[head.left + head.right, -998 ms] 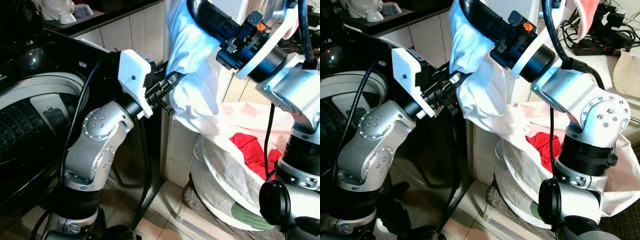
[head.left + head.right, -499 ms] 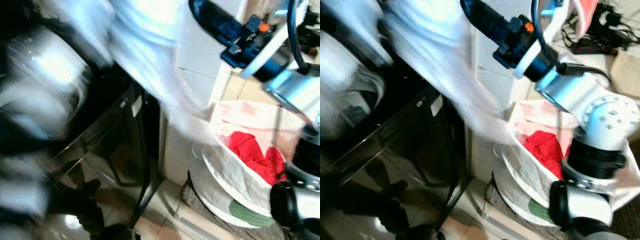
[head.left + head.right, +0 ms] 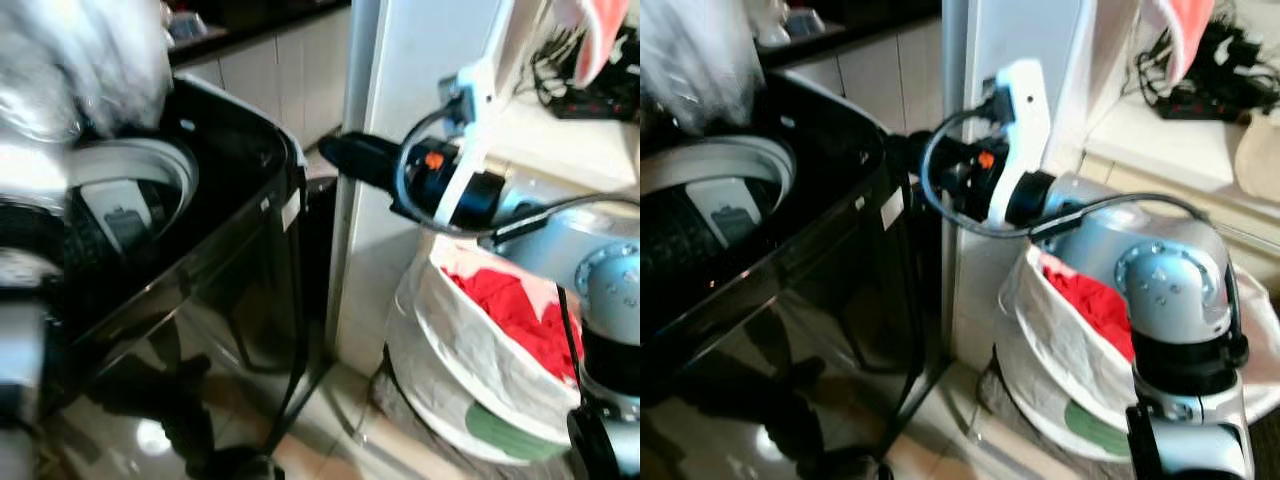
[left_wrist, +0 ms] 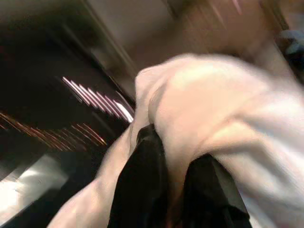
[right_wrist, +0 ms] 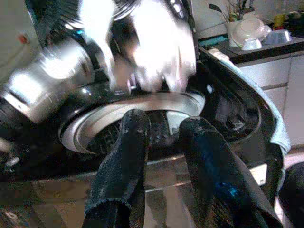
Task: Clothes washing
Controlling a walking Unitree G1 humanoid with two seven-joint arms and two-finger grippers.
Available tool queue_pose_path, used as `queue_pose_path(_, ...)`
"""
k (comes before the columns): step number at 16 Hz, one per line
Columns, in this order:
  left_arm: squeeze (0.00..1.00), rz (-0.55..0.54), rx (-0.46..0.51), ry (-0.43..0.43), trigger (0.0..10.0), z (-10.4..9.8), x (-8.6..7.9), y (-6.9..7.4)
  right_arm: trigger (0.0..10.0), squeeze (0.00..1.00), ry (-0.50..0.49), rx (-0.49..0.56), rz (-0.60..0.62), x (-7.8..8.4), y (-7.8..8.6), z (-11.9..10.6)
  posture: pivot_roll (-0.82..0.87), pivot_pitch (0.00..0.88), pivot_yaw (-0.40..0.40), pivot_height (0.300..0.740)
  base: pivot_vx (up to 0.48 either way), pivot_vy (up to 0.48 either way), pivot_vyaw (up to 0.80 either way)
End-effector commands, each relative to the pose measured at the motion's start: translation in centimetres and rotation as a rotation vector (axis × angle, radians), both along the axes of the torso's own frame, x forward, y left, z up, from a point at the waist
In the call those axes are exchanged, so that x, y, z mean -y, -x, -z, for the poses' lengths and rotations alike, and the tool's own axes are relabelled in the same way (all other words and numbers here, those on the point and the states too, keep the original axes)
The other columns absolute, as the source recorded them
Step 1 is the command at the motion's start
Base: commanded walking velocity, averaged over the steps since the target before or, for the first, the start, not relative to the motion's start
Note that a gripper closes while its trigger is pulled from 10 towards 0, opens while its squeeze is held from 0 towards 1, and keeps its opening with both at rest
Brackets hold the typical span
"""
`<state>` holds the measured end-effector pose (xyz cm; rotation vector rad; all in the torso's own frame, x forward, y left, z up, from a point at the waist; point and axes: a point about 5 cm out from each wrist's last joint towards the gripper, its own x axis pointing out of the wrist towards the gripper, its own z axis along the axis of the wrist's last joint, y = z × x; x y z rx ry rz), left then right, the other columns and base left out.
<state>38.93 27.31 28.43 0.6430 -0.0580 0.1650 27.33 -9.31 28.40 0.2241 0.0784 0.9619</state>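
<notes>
A white garment (image 3: 92,58), blurred, hangs over the open drum (image 3: 128,188) of the black top-loading washing machine (image 3: 255,215). My left gripper (image 4: 173,194) is shut on this garment (image 4: 223,109), with cloth bunched between and over the black fingers (image 4: 140,185). My right gripper (image 3: 345,160) reaches from the right toward the washer's corner, level with its rim. In the right wrist view its two fingers (image 5: 126,156) stand apart with nothing between them, pointing at the drum (image 5: 142,107) and the blurred garment (image 5: 159,50).
A white laundry bag (image 3: 470,350) with red clothes (image 3: 515,310) sits on the floor at the right, beside a white cabinet panel (image 3: 400,90). A dark counter with bowls (image 5: 254,33) runs behind the washer. Cables and a power strip (image 3: 1210,95) lie on the right shelf.
The white garment has swung left from above the laundry bag to over the washer drum in my left gripper. My right gripper has let go of it and dropped lower. The view has shifted.
</notes>
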Motion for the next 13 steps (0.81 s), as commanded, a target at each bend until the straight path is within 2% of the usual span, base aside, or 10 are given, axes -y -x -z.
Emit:
queue_pose_path(1, 0.00, -0.006, -0.116, 0.085, 10.0, 2.2, -0.1, -0.1, 10.0, 0.00, 0.041, 0.008, 0.004, -0.1, 0.4, 0.4, -0.02, 0.000, 0.045, 0.740, 0.000, 0.000, 0.00)
queue_pose_path(2, 0.00, -0.059, -0.257, 0.073, 10.0, 5.3, -0.8, 0.5, 10.0, 0.00, 0.064, 0.007, 0.008, -0.1, 0.6, 0.7, -0.02, 0.000, 0.048, 0.740, 0.000, 0.000, 0.00)
queue_pose_path(3, 0.10, -0.089, -0.361, 0.085, 10.0, 6.8, -1.5, 1.2, 10.0, 0.00, 0.064, 0.015, 0.008, 0.0, 0.8, 0.7, -0.02, 0.000, 0.046, 0.740, 0.000, 0.000, 0.00)
queue_pose_path(4, 1.00, -0.089, -0.402, 0.111, 10.0, 7.0, -1.9, 1.7, 10.0, 0.00, 0.063, 0.023, 0.006, 0.2, 0.9, 0.6, -0.02, 0.000, 0.042, 0.740, 0.000, 0.000, 0.00)
queue_pose_path(7, 1.00, -0.097, -0.460, 0.043, 10.0, 6.4, -2.4, 2.6, 10.0, 0.00, 0.075, 0.028, 0.013, 0.5, 0.8, 0.8, -0.02, 0.000, 0.035, 0.740, 0.000, 0.000, 0.00)
queue_pose_path(10, 1.00, -0.102, -0.467, 0.005, 10.0, 4.9, -2.6, 4.0, 10.0, 0.00, 0.091, 0.020, 0.020, 0.8, 0.6, 1.1, -0.01, 0.000, 0.032, 0.740, 0.000, 0.000, 0.00)
queue_pose_path(12, 1.00, -0.157, -0.500, -0.090, 10.0, 4.8, -3.5, 5.1, 10.0, 0.00, 0.116, 0.002, 0.064, 1.6, -0.1, 1.7, -0.01, 0.000, 0.032, 0.740, 0.000, 0.000, 0.00)
queue_pose_path(13, 0.52, -0.155, -0.499, -0.110, 10.0, 4.8, -3.6, 5.3, 10.0, 0.00, 0.121, -0.007, 0.081, 1.9, -0.3, 1.9, -0.01, 0.000, 0.031, 0.740, 0.000, 0.000, 0.00)
